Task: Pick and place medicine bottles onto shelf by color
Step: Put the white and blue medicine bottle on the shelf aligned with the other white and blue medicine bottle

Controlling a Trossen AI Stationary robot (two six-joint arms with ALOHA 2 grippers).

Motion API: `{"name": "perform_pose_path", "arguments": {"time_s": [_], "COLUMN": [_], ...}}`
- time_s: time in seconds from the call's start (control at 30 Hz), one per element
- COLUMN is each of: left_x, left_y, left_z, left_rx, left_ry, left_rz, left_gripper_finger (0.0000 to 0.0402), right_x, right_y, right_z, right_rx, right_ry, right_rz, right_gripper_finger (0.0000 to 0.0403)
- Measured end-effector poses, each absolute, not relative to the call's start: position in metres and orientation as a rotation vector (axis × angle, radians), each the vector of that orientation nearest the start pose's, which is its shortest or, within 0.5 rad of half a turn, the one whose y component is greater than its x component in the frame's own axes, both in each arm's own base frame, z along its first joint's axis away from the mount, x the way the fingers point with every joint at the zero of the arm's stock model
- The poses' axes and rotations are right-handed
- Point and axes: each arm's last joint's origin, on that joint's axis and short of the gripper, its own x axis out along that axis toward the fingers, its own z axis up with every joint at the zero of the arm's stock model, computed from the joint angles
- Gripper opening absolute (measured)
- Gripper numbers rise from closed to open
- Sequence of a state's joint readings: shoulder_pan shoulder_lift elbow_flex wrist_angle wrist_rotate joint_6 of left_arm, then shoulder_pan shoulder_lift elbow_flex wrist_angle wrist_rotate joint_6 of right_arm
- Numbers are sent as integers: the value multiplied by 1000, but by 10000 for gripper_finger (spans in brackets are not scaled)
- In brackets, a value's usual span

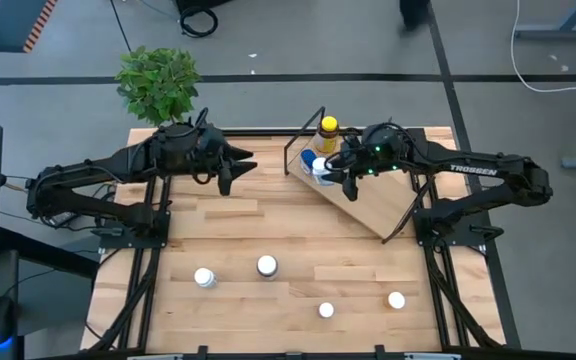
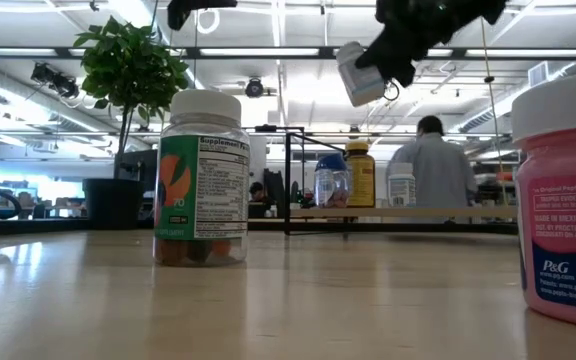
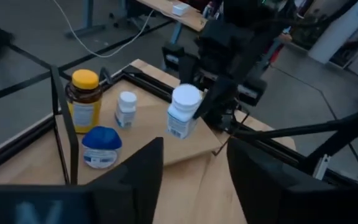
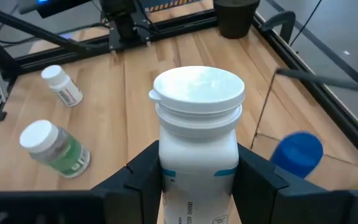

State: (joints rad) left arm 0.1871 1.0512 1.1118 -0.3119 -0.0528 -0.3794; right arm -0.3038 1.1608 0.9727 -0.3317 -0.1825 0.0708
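Observation:
My right gripper (image 1: 334, 166) is shut on a white bottle with a white cap (image 4: 197, 124), held above the tilted light-wood shelf (image 1: 373, 195); it also shows in the left wrist view (image 3: 184, 112) and the low view (image 2: 360, 72). On the shelf stand an amber bottle with a yellow cap (image 3: 84, 99), a small white bottle (image 3: 127, 109) and a blue-capped bottle (image 3: 101, 146). My left gripper (image 1: 240, 165) is open and empty, to the left of the shelf. Several white-capped bottles (image 1: 267, 265) stand on the table nearer the front. My right gripper pinches the white bottle's body (image 4: 197, 163) just below the cap, between its two fingers (image 4: 143, 177), one on each side. The bottle is lifted clear above the shelf's near-left part, cap up and somewhat tilted.
A potted plant (image 1: 158, 80) stands at the table's far left corner. Loose bottles stand at the front: two toward the left (image 1: 204, 277) and two toward the right (image 1: 396, 299). In the low view a green-and-orange-labelled bottle (image 2: 200, 180) and a pink bottle (image 2: 563, 200) stand close. A person (image 2: 430, 165) is in the room behind.

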Motion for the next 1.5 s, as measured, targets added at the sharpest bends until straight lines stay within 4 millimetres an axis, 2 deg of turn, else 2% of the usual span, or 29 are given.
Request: {"name": "perform_pose_path", "arguments": {"time_s": [0.23, 0.47, 0.63, 0.8, 0.93, 1.33, 1.5], "left_x": [219, 219, 219, 219, 221, 221, 221], "left_y": [44, 45, 45, 46, 47, 47, 47], "left_z": [385, 385, 384, 384, 381, 381, 381], "left_rx": [-391, -450, -465, -491, -489, -487, -487], "left_ry": [180, 167, 162, 159, 177, 167, 167], "left_rz": [325, 346, 373, 390, 403, 423, 422], "left_gripper_finger": [218, 212, 203, 199, 199, 196, 193], "right_x": [228, 224, 216, 210, 208, 217, 218], "right_y": [-67, -69, -72, -79, -84, -89, -90], "right_z": [277, 247, 220, 212, 205, 181, 177], "right_rx": [197, 168, 208, 240, 244, 255, 255], "right_ry": [449, 384, 358, 331, 385, 502, 519], "right_rz": [-150, -257, -290, -334, -356, -355, -371], "right_gripper_finger": [160, 160, 161, 161, 163, 164, 165]}}
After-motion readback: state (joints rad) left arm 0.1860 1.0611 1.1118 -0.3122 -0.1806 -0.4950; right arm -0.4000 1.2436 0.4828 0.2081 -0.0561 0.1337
